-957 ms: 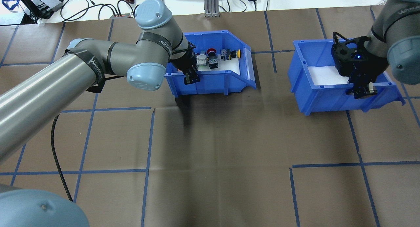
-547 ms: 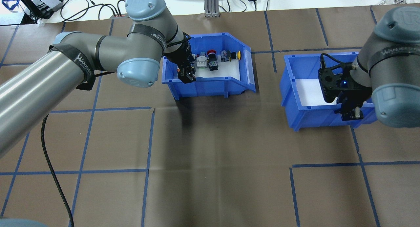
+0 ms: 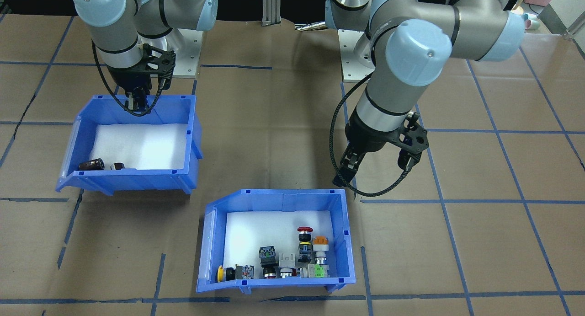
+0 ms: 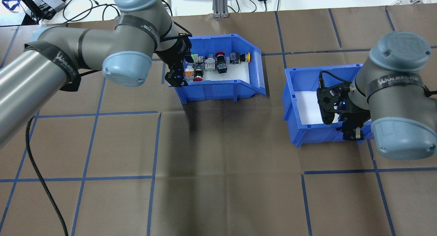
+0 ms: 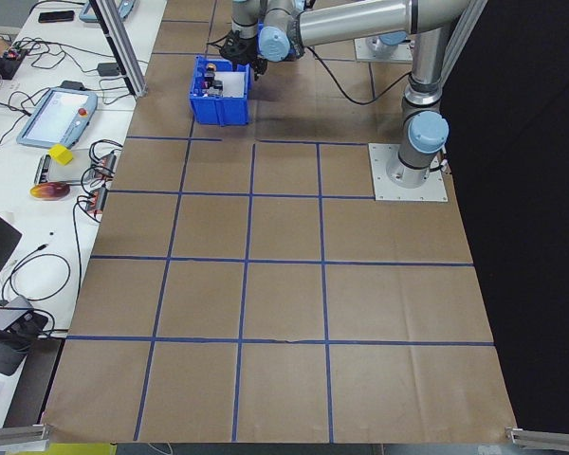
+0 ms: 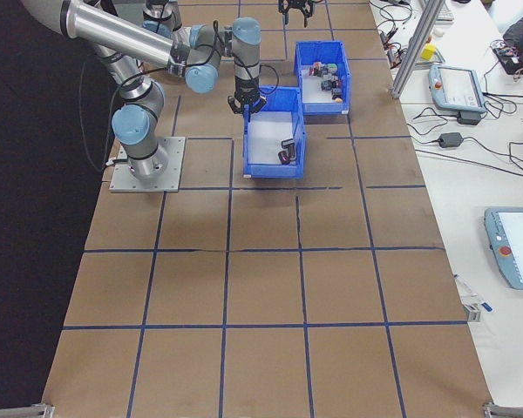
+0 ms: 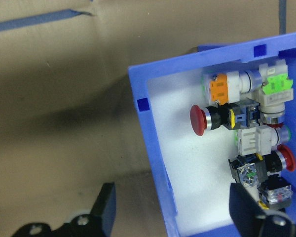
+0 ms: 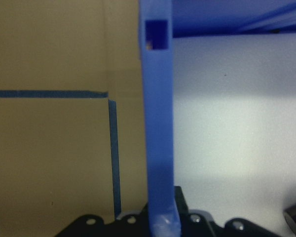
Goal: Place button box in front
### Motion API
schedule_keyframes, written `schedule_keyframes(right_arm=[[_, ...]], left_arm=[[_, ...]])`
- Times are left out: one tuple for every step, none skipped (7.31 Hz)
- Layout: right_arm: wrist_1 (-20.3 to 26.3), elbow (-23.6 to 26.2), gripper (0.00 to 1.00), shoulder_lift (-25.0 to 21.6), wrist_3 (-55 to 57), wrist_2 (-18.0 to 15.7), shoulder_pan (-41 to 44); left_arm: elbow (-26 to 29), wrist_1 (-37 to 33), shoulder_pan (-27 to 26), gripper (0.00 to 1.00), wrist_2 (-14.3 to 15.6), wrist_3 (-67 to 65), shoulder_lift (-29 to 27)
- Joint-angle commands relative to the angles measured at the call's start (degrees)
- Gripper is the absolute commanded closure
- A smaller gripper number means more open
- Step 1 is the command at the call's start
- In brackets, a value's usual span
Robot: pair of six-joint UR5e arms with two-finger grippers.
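Left gripper (image 4: 174, 79) let go of blue plastic button box with white liner (image 4: 218, 87) within last second, backed off corner; fingers spread, astride side wall (wrist view), not pinching. Box sits far-centre of table. Right gripper (image 4: 351, 133) clamped on near wall of second blue bin (image 4: 290, 92), dragged it closer to robot, leaving button box farther forward.

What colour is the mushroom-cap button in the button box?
Red mushroom-cap button; clearest in the left wrist view.
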Motion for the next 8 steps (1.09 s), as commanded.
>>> schedule_keyframes(right_arm=[[-2.9, 2.4, 0.92, -1.1, 7.6, 0.0, 7.7], [-3.6, 2.4, 0.92, -1.1, 12.6, 0.0, 12.5], [-4.5, 2.4, 0.92, -0.9, 16.9, 0.0, 16.2], [-5.7, 2.4, 0.91, -0.4, 20.6, 0.1, 18.6], [-7.5, 2.4, 0.91, 0.9, 23.6, 0.1, 21.2], [-10.2, 2.4, 0.91, 2.8, 27.0, -0.1, 24.6], [-12.3, 2.4, 0.91, 4.8, 30.1, -0.5, 27.5], [-15.0, 2.4, 0.91, 6.8, 32.2, -0.5, 29.7]], left_arm=[[-1.2, -5.0, 5.1, 0.02, 2.3, 23.3, 5.8], [-1.4, -5.5, 5.6, 0.02, 3.4, 32.3, 7.7], [-1.4, -7.6, 5.7, 0.02, 5.8, 40.8, 9.4], [-1.2, -7.6, 5.8, 0.02, 11.5, 49.5, 10.1], [-1.4, -9.2, 6.0, 0.01, 14.4, 57.8, 11.5], [-1.4, -10.9, 6.6, 0.01, 13.7, 63.6, 12.5], [-1.4, -11.2, 7.1, 0.01, 13.3, 68.8, 13.6], [-1.4, -12.8, 8.3, 0.01, 10.9, 69.3, 14.7]])
